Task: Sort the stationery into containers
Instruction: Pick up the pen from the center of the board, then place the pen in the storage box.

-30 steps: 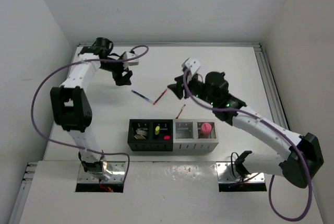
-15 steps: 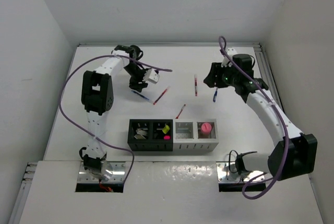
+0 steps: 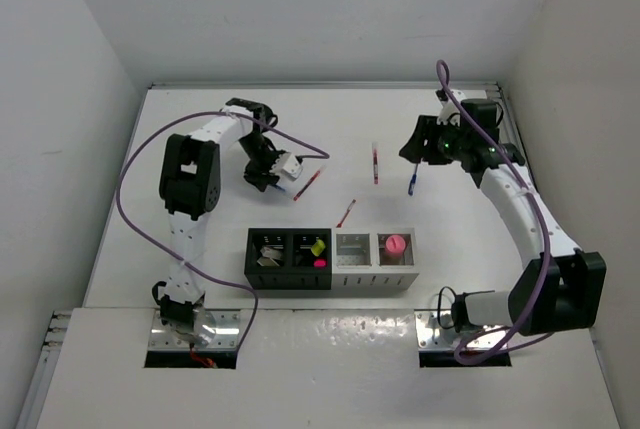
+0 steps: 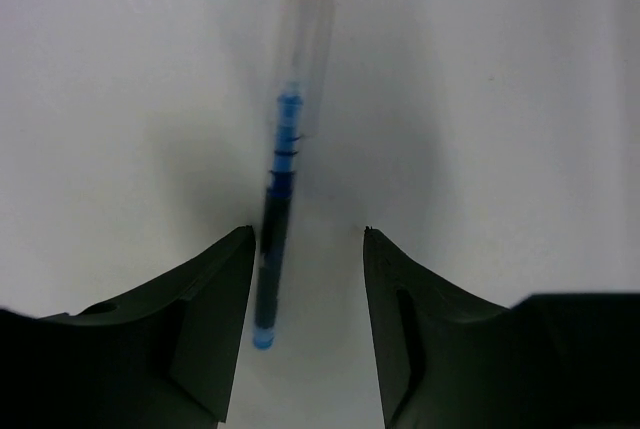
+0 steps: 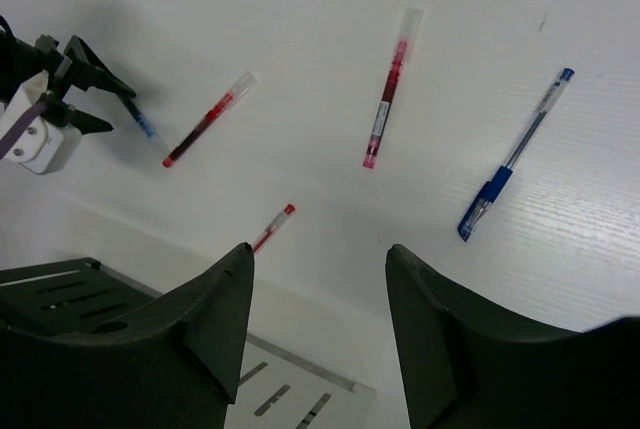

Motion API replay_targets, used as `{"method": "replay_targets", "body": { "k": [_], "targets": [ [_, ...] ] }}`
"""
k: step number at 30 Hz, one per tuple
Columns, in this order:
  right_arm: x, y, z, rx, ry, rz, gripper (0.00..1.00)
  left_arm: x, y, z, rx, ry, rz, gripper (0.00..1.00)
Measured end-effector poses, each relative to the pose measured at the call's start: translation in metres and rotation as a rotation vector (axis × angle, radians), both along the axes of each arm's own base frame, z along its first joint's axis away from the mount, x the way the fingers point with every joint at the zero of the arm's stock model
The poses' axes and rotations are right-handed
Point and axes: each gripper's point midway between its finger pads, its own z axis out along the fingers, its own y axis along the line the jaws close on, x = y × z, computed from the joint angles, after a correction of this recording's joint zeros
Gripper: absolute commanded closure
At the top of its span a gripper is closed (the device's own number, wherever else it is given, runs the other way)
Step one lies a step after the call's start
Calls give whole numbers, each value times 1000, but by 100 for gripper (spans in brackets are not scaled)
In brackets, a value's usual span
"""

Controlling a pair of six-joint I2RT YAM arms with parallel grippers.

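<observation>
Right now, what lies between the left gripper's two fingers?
A blue pen, lying inside the open left gripper, shown in the left wrist view.

Loose red pens (image 3: 375,163) and blue pen (image 3: 412,185) — beyond four-bin row (image 3: 340,282), black and grey.

Table (image 3: 340,119): matte white, plain, light woodgrain visible in the right wrist view. Enclosed on three sides by bare white panels: back wall (image 3: 320,9), left wall (image 3: 50,199), right wall (image 3: 590,99). Metal rail (image 3: 330,86) along the far edge, another down the right edge. Near edge steps to a glossy white ledge (image 3: 330,339) showing glare patches. Light even and diffuse, shadows soft.
</observation>
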Motion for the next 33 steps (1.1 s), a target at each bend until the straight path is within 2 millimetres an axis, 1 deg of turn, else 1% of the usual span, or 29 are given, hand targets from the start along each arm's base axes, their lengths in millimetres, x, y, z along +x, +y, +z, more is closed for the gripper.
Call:
{"method": "replay_targets", "body": {
  "k": [2, 5, 6, 9, 10, 11, 14, 19, 21, 22, 24, 25, 27, 29, 31, 32, 33],
  "targets": [
    [0, 0, -2, 4, 10, 2, 45, -8, 3, -9, 10, 24, -6, 49],
    [1, 0, -2, 9, 12, 6, 45, -8, 3, -9, 9, 17, -7, 55],
    [2, 1, -2, 9, 12, 7, 45, -8, 3, -10, 7, 9, -9, 62],
    [3, 2, -1, 15, 12, 13, 45, -7, 2, -11, 1, -27, -13, 73],
    [4, 2, -1, 17, 12, 15, 45, -9, 3, -11, 3, -33, -17, 77],
    [4, 2, -1, 18, 13, 16, 45, -12, 4, -12, 4, -37, -21, 83],
    [6, 2, -1, 16, 13, 20, 46, -25, 10, -12, 18, -50, -44, 91],
    [13, 4, 2, 12, 9, 37, 46, -55, 32, -13, 62, -44, -98, 99],
    [15, 7, 3, 12, 6, 49, 48, -67, 45, -14, 82, -18, -93, 100],
    [16, 9, 3, 12, 3, 59, 50, -71, 51, -13, 85, -7, -78, 100],
    [17, 14, 3, 11, 0, 78, 50, -71, 62, -11, 79, 7, -26, 100],
    [17, 18, 2, 9, -1, 91, 50, -68, 66, -7, 61, 15, 20, 100],
    [16, 26, 1, 5, -4, 118, 50, -53, 73, 9, 14, 8, 138, 100],
    [17, 36, 3, -2, -19, 155, 49, -17, 74, 43, -89, -50, 294, 100],
    [18, 46, 8, -5, -38, 184, 45, 18, 75, 85, -215, -123, 426, 100],
    [21, 51, 12, -6, -53, 197, 41, 31, 74, 103, -274, -149, 475, 100],
    [23, 56, 17, -3, -70, 207, 39, 41, 73, 122, -337, -173, 520, 100]
  ]
}}
